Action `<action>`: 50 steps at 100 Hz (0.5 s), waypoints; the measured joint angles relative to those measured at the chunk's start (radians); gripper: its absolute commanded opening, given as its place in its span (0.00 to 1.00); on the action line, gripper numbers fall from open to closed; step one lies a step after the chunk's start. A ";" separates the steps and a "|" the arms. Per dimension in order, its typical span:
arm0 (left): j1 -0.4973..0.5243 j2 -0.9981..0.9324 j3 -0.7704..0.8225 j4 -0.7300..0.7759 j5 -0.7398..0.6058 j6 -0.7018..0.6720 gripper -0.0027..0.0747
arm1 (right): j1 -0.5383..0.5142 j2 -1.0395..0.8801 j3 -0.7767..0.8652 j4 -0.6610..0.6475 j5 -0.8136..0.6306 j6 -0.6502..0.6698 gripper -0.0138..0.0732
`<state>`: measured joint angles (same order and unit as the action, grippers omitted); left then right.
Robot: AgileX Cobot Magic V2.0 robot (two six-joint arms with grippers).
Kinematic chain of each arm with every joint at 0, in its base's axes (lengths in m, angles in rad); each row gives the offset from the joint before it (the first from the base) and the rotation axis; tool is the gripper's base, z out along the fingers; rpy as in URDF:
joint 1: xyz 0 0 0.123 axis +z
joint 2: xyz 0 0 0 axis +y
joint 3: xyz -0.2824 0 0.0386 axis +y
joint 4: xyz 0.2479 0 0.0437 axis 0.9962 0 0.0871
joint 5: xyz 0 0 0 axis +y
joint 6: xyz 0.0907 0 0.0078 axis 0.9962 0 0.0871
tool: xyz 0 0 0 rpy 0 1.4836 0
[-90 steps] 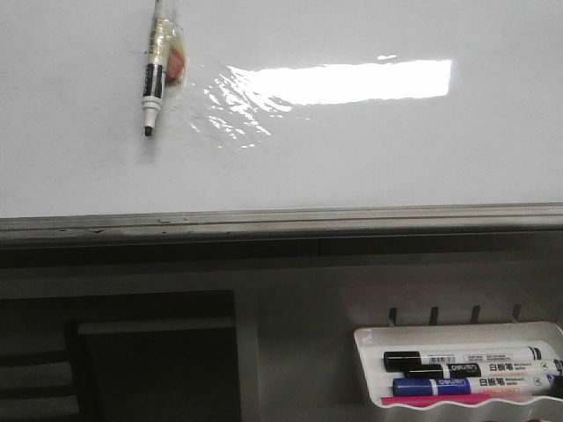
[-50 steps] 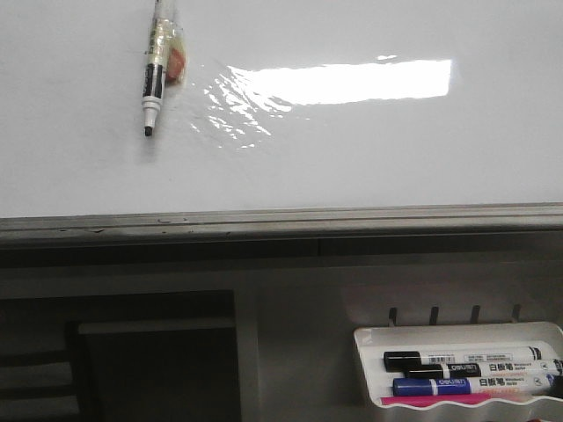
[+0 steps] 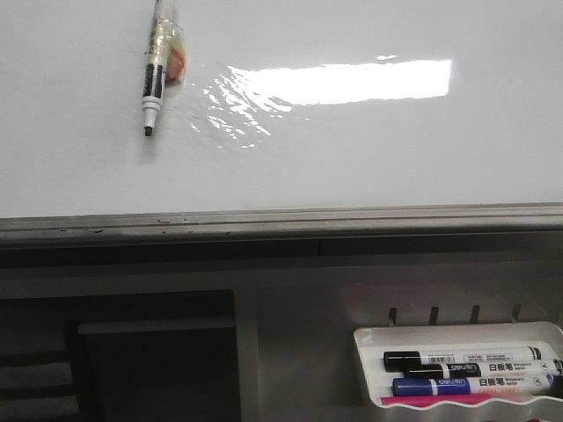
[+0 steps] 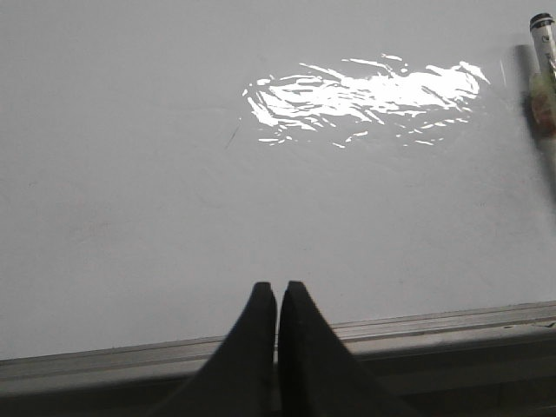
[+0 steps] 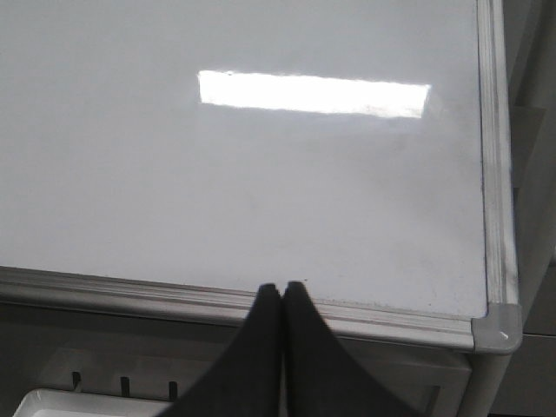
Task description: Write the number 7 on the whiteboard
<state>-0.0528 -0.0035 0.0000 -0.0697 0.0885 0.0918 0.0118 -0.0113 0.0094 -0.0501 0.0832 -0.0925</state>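
Note:
The whiteboard [image 3: 352,167] fills the upper part of the front view, with a grey edge rail along its near side. It bears no drawn 7; none shows in any view. A marker [image 3: 153,83] with a black tip lies on the board at the far left, tape wrapped round its barrel; it also shows in the left wrist view [image 4: 542,69]. My left gripper [image 4: 277,285] is shut and empty over the board's near edge. My right gripper [image 5: 282,287] is shut and empty over the rail near the board's right corner. Neither gripper shows in the front view.
A bright glare patch [image 3: 343,81] lies on the board. A small white marker tray [image 3: 457,332] with several markers [image 3: 471,385] hangs below the rail at the right. A dark opening [image 3: 132,352] lies below at the left. The board's corner cap [image 5: 497,330] is at the right.

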 measured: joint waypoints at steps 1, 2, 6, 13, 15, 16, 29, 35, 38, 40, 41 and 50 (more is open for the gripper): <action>0.000 0.000 0.000 0.000 0.000 0.000 0.01 | 0.000 0.000 0.000 0.000 0.000 0.000 0.08; 0.000 0.000 0.000 0.000 0.000 0.000 0.01 | 0.000 0.000 0.000 0.000 0.000 0.000 0.08; 0.000 0.000 0.000 0.000 0.000 0.000 0.01 | 0.000 0.000 0.000 0.000 0.000 0.000 0.08; 0.000 0.000 0.000 0.000 0.000 0.000 0.01 | 0.000 0.000 0.000 0.000 0.000 0.000 0.08; 0.000 0.000 0.000 0.000 0.000 0.000 0.01 | 0.000 0.000 0.000 0.000 0.000 0.000 0.08; 0.000 0.000 0.000 0.000 0.000 0.000 0.01 | 0.000 0.000 0.000 0.000 0.000 0.000 0.08; 0.000 0.000 0.000 -0.002 0.000 0.000 0.01 | 0.000 0.000 0.000 0.000 0.000 0.000 0.08; 0.000 0.000 0.000 -0.013 0.000 0.000 0.01 | 0.000 0.000 0.000 0.000 0.000 0.000 0.08; 0.000 0.000 0.000 -0.024 0.000 0.000 0.01 | 0.000 0.000 0.000 0.000 0.000 0.000 0.08; 0.000 0.000 0.000 -0.035 0.000 0.000 0.01 | 0.000 0.000 0.000 0.000 0.000 0.000 0.08; 0.000 0.000 0.000 -0.041 0.000 0.000 0.01 | 0.000 0.000 0.000 0.000 0.000 0.000 0.08; 0.000 0.000 0.000 -0.086 0.000 0.000 0.01 | 0.000 0.000 0.000 0.000 0.000 0.000 0.08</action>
<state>-0.0528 -0.0035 0.0000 -0.1558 0.0885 0.0918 0.0118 -0.0113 0.0094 -0.0501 0.0832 -0.0925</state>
